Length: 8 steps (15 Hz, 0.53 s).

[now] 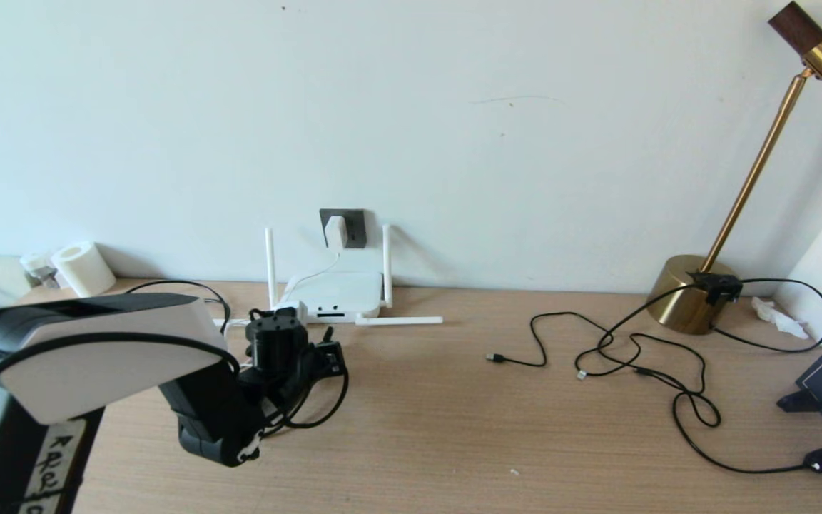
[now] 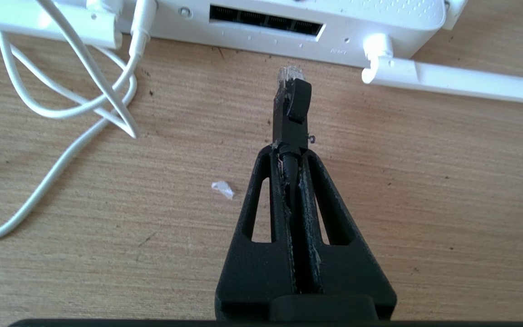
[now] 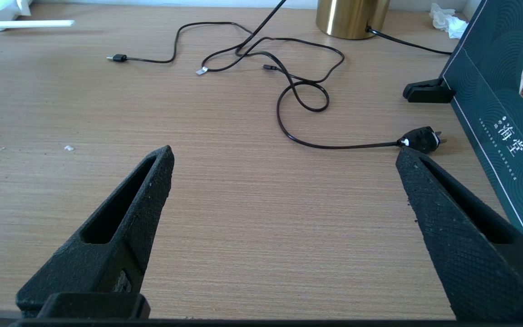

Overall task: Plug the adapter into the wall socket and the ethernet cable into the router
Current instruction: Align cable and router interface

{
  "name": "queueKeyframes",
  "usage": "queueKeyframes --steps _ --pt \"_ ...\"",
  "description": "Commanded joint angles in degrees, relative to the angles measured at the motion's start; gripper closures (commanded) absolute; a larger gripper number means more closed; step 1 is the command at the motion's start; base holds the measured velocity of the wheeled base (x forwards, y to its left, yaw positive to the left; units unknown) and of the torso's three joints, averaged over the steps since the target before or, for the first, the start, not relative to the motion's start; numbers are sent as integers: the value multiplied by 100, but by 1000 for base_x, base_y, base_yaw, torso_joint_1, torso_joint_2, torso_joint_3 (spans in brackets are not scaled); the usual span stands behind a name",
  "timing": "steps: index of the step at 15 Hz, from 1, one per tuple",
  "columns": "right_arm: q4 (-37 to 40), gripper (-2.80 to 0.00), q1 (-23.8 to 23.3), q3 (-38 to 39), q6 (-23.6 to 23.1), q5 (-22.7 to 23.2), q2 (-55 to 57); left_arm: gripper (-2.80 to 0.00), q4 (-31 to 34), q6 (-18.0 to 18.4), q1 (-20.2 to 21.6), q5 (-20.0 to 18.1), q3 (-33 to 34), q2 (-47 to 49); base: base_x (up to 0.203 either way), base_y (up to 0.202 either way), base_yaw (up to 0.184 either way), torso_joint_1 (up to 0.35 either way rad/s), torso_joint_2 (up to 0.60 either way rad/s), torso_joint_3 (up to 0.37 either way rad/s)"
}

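Bright even daylight, soft shadows behind router (image 1: pixel 340 294) on wall, glare on brass lamp base (image 1: pixel 689 294), head view edges bowed, wrist views sharp

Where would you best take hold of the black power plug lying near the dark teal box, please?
Probably by the black power plug body's two flat sides, coming from above with the open right gripper. It lies flat on the table with pins toward the teal box and cord trailing away, so both ends are poor grips.

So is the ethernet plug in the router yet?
Out. The plug, held in the left end effector, sits short of the router ports.
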Motion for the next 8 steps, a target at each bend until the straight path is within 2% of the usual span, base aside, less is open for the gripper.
queueKeyframes --steps 1,8 --pt "4 -280 1 1 0 -2 9 0 10 -9 21 10 -58 -48 0 0 0 0 0 0" --pt "4 -280 1 1 0 -2 9 0 154 -135 92 -389 -83 -282 0 0 0 0 0 0"
